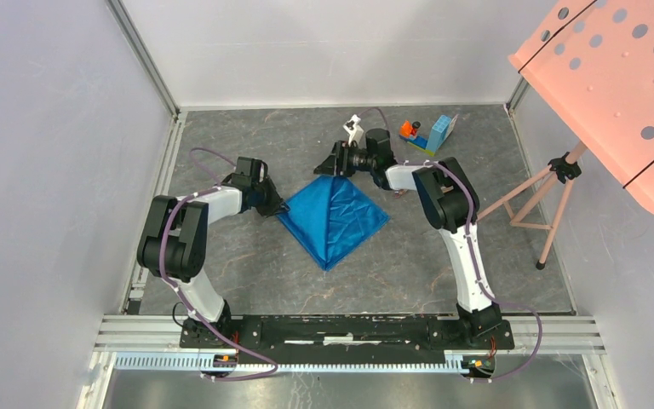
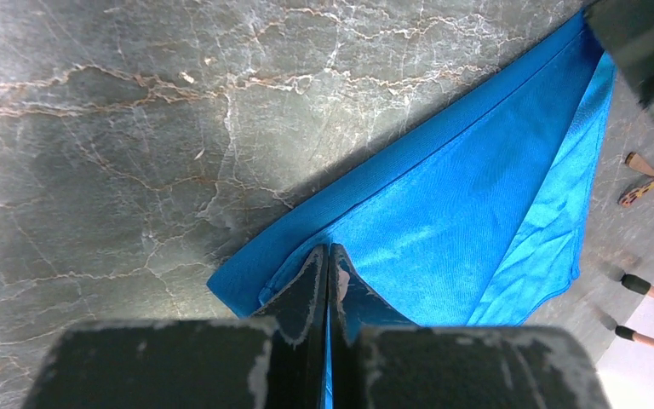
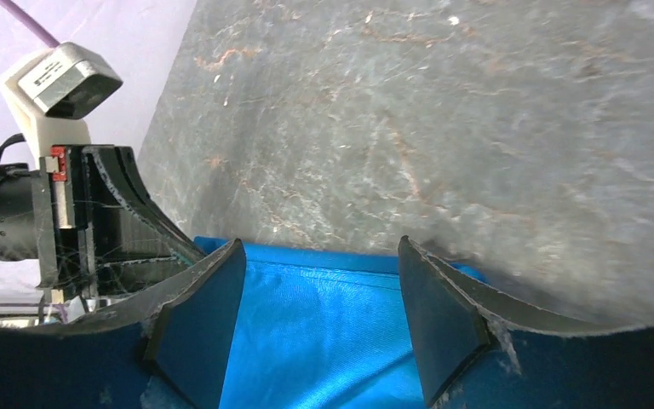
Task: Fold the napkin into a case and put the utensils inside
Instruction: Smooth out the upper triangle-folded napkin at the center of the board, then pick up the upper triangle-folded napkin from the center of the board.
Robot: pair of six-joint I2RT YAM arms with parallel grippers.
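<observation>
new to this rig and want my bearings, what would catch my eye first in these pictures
The bright blue napkin, lying as a diamond in the middle of the dark marbled table, stands out at once. The left tool is shut on its left corner, while the right tool stands open over its far corner. A big pink perforated panel on a tripod juts in at the upper right.

No text, brand, number or sign legible in any view. Only candidate: grey box [image 3: 70, 78] on white mount, upper left of right wrist view. Its top face carries pale label [image 3: 54, 75] with faint tiny print, too small and blurred to read.
</observation>
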